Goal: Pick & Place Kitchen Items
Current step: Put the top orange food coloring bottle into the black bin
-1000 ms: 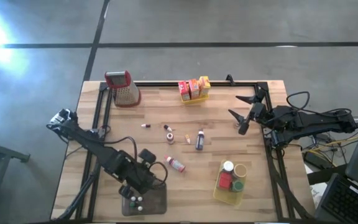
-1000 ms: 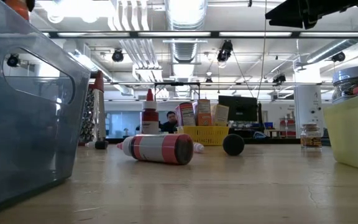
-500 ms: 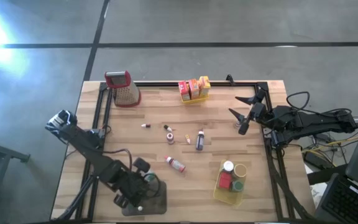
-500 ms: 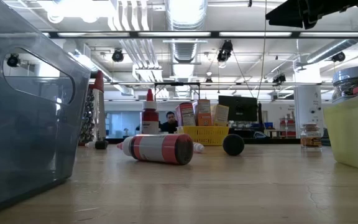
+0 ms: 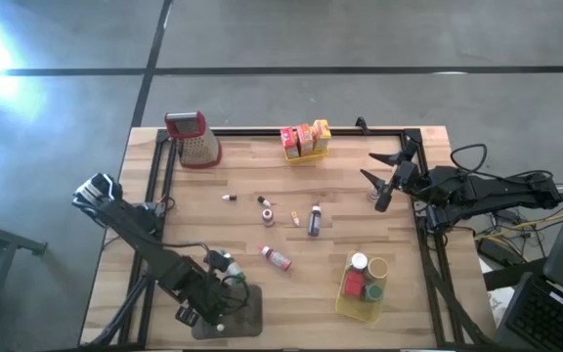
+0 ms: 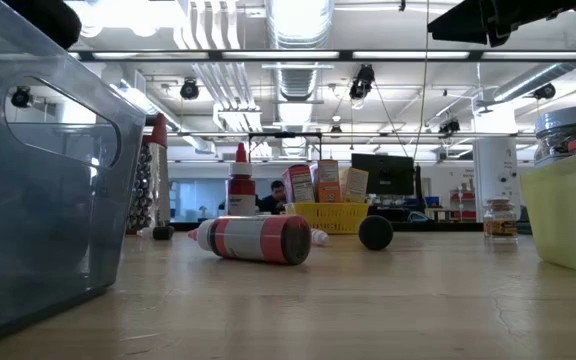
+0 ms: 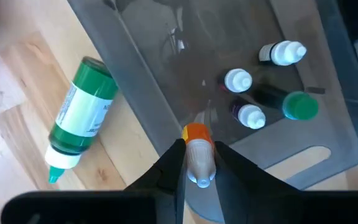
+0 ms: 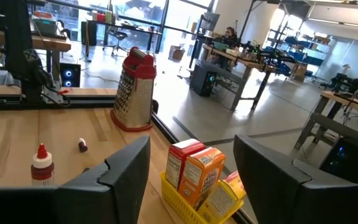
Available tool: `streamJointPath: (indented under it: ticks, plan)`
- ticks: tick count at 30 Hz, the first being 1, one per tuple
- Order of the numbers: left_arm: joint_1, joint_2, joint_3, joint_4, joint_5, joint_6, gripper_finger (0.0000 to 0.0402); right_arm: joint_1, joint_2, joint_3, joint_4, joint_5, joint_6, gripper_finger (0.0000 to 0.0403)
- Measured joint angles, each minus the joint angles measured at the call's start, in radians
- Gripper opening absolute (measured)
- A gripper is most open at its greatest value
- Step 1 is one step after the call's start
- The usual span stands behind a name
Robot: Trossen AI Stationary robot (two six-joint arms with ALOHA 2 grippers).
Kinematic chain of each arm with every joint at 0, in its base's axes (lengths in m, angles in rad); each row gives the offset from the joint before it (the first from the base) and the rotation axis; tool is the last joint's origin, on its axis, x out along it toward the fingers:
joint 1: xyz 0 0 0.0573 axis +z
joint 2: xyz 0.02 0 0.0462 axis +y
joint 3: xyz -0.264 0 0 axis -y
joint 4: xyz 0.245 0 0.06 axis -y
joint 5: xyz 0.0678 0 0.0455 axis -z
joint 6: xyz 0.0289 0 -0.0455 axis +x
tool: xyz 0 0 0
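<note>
the small white-capped orange bottle [image 7: 197, 155] sits pinched between the left gripper [image 7: 197, 165] fingers, over the near rim of the grey tray [image 5: 252, 315] at the lower left of the high view. a second ago this gripper was higher on the table; it has swung down over the tray, so a drop looks close. the right gripper [image 5: 391, 174] hangs at the right edge, fingers apart and narrowing, holding nothing

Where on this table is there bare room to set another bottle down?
Bare wood lies between the grater and the grey tray, and between the two yellow baskets. The middle is crowded with small bottles; the left pincer holds a white-capped orange bottle over the tray.
</note>
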State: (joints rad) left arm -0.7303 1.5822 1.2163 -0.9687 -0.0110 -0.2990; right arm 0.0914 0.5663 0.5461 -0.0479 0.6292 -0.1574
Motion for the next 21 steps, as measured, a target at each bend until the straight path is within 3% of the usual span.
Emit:
streamJointPath:
  ticks: [6, 21]
  plan:
    - [-0.006, 0.000, -0.057, 0.092, 0.007, 0.016, 0.0067, 0.000, 0.000, 0.000, 0.000, 0.000, 0.000, 0.0228]
    - [-0.020, 0.000, -0.135, 0.210, 0.017, 0.033, 0.0067, 0.000, 0.000, 0.000, 0.000, 0.000, 0.000, 0.0281]
